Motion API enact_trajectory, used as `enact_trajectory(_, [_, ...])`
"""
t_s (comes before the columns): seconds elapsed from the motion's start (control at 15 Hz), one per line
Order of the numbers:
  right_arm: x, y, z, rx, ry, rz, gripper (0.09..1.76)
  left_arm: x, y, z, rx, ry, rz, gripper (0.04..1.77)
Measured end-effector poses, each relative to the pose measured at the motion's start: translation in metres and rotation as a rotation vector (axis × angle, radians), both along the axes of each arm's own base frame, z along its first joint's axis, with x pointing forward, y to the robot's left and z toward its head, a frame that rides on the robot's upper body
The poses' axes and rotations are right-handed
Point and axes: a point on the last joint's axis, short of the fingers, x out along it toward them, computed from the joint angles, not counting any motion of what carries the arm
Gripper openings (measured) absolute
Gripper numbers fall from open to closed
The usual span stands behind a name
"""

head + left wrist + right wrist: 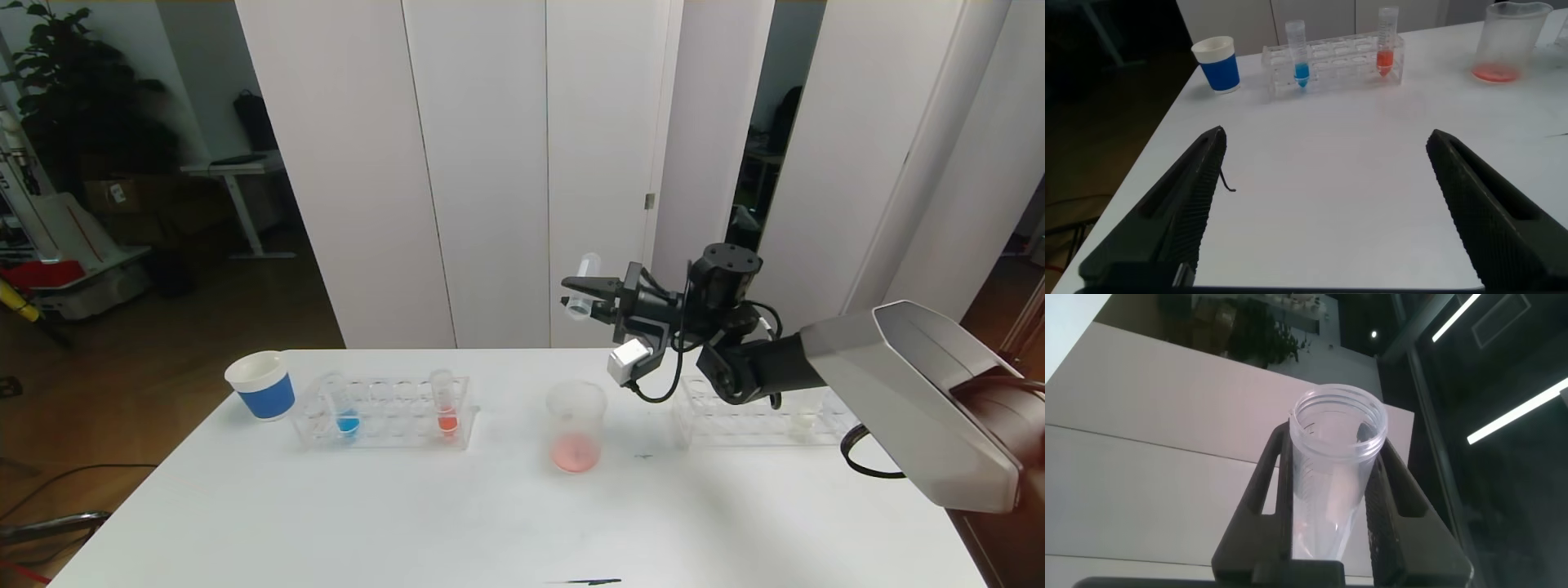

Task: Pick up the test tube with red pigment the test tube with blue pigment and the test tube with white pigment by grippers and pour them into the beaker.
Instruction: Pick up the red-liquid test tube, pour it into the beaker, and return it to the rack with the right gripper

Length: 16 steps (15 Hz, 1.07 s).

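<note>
The beaker (576,426) stands on the white desk (506,523) near its middle, with a thin pool of pinkish-red liquid at its bottom. Above it and slightly toward the far side, the right tool (581,296) is clamped on an empty clear tube (585,286); in the right wrist view that tube (1335,486) sits between the two dark fingers (1270,486) with its open threaded mouth clear of them. The tube is tilted, mouth down and toward the robot.

To the left of the beaker stands a clear rack (384,412). The tube with blue liquid (346,408) is upright near the rack's left end, and a tube with orange-red liquid (445,402) is upright near its right end. A blue-and-white paper cup (261,384) stands just beside the rack's left end.

To the right of the beaker, partly hidden behind the right arm, is a second clear rack (759,416); a pale tube (804,420) stands near its right end, and its contents are hard to make out.

The left tool (1323,212) hangs low over the near left part of the desk with its fingers spread wide, gripping nothing.

A small dark mark (592,581) lies at the near edge of the desk. No writing can be read on anything.
</note>
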Motion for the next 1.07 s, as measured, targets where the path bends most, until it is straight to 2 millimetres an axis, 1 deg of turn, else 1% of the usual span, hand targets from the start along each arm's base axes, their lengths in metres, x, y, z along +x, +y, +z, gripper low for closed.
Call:
enact_trajectory(0.27, [-0.003, 0.002, 0.01, 0.013, 0.002, -0.008, 0.57, 0.0, 0.0, 0.0, 0.0, 0.0, 0.0, 1.75])
enact_trajectory(0.4, [-0.004, 0.001, 0.016, 0.043, 0.034, -0.057, 0.57, 0.0, 0.0, 0.0, 0.0, 0.0, 0.0, 1.75])
enact_trajectory(0.53, [-0.004, 0.002, 0.024, 0.1, 0.08, -0.157, 0.57, 0.0, 0.0, 0.0, 0.0, 0.0, 0.0, 1.75])
enact_trajectory(0.67, [-0.006, 0.002, 0.037, 0.195, 0.115, -0.273, 0.57, 0.0, 0.0, 0.0, 0.0, 0.0, 0.0, 1.75])
enact_trajectory(0.87, [-0.012, 0.006, 0.055, 0.428, 0.164, -0.42, 0.57, 0.0, 0.0, 0.0, 0.0, 0.0, 0.0, 1.75])
enact_trajectory(1.07, [-0.013, 0.008, 0.055, 0.645, 0.304, -0.551, 0.57, 0.0, 0.0, 0.0, 0.0, 0.0, 0.0, 1.75])
